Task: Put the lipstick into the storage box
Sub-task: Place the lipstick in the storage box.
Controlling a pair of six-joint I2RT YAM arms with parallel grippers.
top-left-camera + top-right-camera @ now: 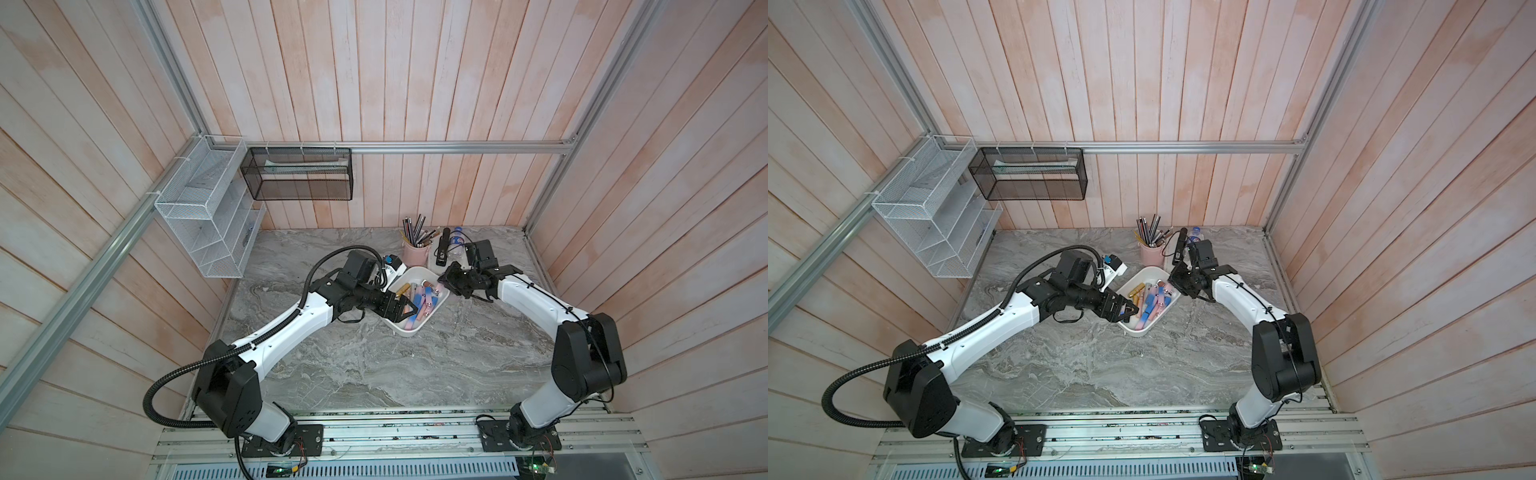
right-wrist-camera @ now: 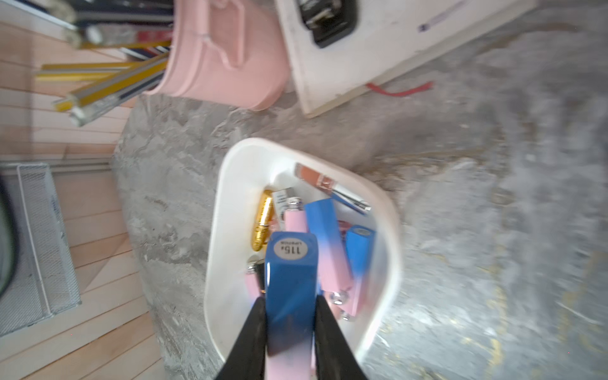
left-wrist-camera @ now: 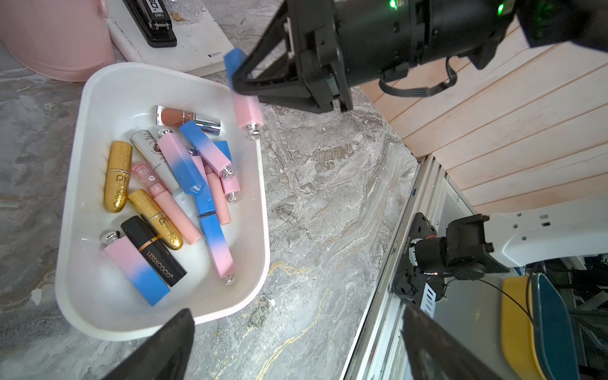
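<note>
Lipstick (image 2: 291,273) is pinched by the right claw (image 2: 290,304) over the box (image 2: 227,184), pink end cut off; left claw (image 3: 296,312) is spread wide.

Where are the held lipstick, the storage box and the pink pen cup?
held lipstick (image 2: 291,283): right wrist view, blue upper body.
storage box (image 3: 131,92): left wrist view, bare inner wall.
pink pen cup (image 1: 417,255): a top view, side wall.

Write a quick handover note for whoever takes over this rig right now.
Right gripper: shut on a pink-and-blue lipstick, held above the rim of the storage box.
Left gripper: open, empty, over the box's opposite end.
Done: many other lipsticks already lie in the box.
Left: lower the held lipstick into the box and release.
</note>
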